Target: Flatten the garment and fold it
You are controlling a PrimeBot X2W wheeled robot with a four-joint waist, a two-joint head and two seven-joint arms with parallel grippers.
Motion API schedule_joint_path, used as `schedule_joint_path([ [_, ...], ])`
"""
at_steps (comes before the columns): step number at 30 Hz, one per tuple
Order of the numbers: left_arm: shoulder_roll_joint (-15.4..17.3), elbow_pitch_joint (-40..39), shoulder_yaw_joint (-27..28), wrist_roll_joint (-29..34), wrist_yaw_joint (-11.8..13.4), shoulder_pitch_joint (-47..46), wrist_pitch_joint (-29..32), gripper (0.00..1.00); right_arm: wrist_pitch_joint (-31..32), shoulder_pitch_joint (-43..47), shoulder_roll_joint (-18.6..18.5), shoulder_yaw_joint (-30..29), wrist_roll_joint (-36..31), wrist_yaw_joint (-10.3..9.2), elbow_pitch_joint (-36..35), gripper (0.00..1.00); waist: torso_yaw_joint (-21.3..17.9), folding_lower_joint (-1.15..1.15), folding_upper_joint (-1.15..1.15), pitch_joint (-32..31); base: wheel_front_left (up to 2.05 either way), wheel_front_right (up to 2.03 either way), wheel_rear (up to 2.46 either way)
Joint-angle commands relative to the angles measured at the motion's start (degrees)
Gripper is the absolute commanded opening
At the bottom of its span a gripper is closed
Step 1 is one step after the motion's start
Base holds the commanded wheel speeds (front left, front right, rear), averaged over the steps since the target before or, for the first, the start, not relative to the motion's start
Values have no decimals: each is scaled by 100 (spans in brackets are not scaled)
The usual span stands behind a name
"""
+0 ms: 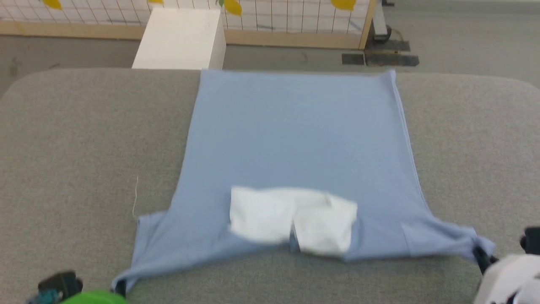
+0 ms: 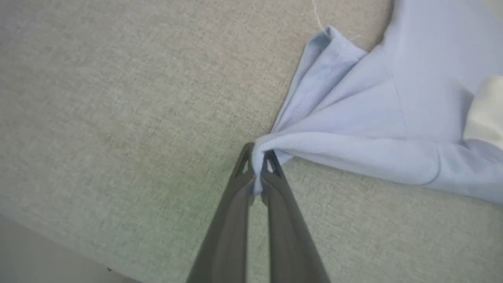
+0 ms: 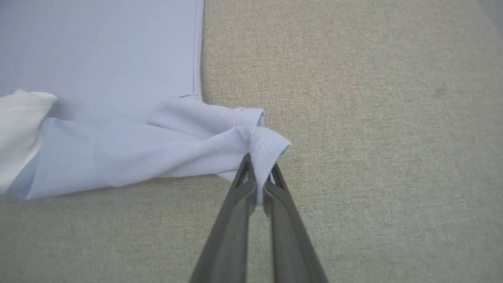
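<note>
Garment [image 1: 295,139]: light blue shirt, spread flat on the grey fabric-covered table [image 1: 76,143], roughly centred left to right. The hem lies along the table's far edge. The white collar [image 1: 291,219] lies at the near middle, crumpled and a little blurred. The body panel is smooth, with no large wrinkles visible. The side seams run straight from the far corners toward the sleeves.

Left gripper [image 2: 257,155]: at the near left. Its two dark fingers are closed on the tip of the left sleeve, and the cloth is bunched between the fingertips. From this pinch the sleeve fans out toward the shirt body and its cuff edge is folded over.

Right gripper [image 3: 259,169]: at the near right. It is closed on the tip of the right sleeve, and a small loop of knit fabric pokes up past the fingertips. This sleeve is gathered into folds between the pinch and the side seam.

Both sleeves are drawn outward and slightly nearward, so the shoulder line runs almost straight across the near side.

A loose pale thread [image 1: 136,196] lies on the table just left of the left sleeve.

Beyond the table: a white box [image 1: 181,38] stands on the grey floor [image 1: 464,38] left of centre. Behind it is a wire-mesh panel [image 1: 295,17] in a wooden frame, with yellow shapes on it.
</note>
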Motion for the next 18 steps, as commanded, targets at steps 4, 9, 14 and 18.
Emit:
schedule_joint_path([
  [4, -10, -62, 135, -48, 286, 536, 83, 0, 106, 358, 20, -227, 134, -11, 50, 0, 2, 1, 0, -137, 0, 0, 0],
  [9, -58, 6, 98, -78, 312, 752, 107, 0, 85, 578, 23, -201, 359, -11, 487, 0, 52, 1, 0, -138, 0, 0, 0],
  [14, -181, 94, -45, -192, 58, 615, 14, 0, -208, 589, 24, -20, 502, -11, 994, 42, 117, 1, 0, -99, 0, 0, 0],
  [18, -215, 163, -94, -241, -70, 444, -51, 0, -443, 534, 24, 75, 709, -11, 1215, 100, 171, 1, 0, -71, 0, 0, 0],
])
